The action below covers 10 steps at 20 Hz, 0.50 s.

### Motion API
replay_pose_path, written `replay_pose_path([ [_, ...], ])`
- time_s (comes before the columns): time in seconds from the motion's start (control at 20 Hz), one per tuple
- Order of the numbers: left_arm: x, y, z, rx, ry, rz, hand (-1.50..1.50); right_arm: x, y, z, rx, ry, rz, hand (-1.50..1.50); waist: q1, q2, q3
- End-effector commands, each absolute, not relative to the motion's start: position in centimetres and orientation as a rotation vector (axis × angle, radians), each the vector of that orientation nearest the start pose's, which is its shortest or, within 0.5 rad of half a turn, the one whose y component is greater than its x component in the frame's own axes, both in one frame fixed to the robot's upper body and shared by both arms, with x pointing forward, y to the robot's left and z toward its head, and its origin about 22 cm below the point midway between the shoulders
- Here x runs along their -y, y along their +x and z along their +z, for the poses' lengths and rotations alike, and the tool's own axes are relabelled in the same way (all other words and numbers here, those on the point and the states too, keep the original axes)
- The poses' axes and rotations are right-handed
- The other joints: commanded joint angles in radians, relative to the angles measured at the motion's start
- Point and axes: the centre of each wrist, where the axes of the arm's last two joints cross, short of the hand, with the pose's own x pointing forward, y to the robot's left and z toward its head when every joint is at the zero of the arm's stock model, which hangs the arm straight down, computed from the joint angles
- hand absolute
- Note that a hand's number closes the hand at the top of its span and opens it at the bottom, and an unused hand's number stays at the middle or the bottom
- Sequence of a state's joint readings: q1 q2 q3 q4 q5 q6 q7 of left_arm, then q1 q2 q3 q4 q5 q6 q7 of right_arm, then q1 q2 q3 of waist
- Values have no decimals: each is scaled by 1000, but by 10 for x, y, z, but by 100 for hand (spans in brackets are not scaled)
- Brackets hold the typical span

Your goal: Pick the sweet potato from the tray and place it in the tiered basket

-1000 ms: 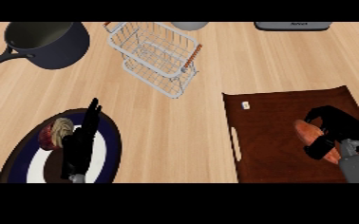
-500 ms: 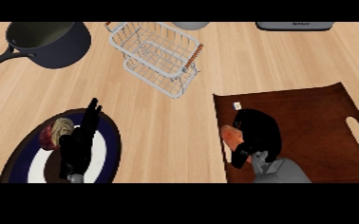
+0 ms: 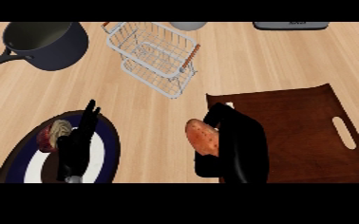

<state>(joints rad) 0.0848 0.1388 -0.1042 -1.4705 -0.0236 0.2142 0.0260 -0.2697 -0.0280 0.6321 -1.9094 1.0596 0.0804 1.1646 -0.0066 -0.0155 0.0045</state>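
One sweet potato (image 3: 203, 135) is clasped by the curled fingers of the right hand (image 3: 235, 144), just off the left edge of the single brown tray (image 3: 301, 123). One wire tiered basket (image 3: 155, 57) stands beyond. The left hand (image 3: 79, 142) is held with fingers straight over one plate (image 3: 107, 142); one dark pot (image 3: 43, 43) is seen.

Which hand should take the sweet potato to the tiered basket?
Right hand: its fingers already curl round the sweet potato. The left hand rests open over the plate.
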Motion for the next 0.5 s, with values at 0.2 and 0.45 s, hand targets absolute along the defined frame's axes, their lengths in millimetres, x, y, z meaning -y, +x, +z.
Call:
replay_pose_path([
  [0.2, -249, 206, -55, 1273, 274, -15, 0, 62, 162, 207, 1417, -1077, 383, 150, -4, -1, -9],
  [0.45, -239, 203, -58, 1282, 246, -7, 0, 65, 169, 234, 1440, -1148, 399, 150, 2, 3, -9],
])
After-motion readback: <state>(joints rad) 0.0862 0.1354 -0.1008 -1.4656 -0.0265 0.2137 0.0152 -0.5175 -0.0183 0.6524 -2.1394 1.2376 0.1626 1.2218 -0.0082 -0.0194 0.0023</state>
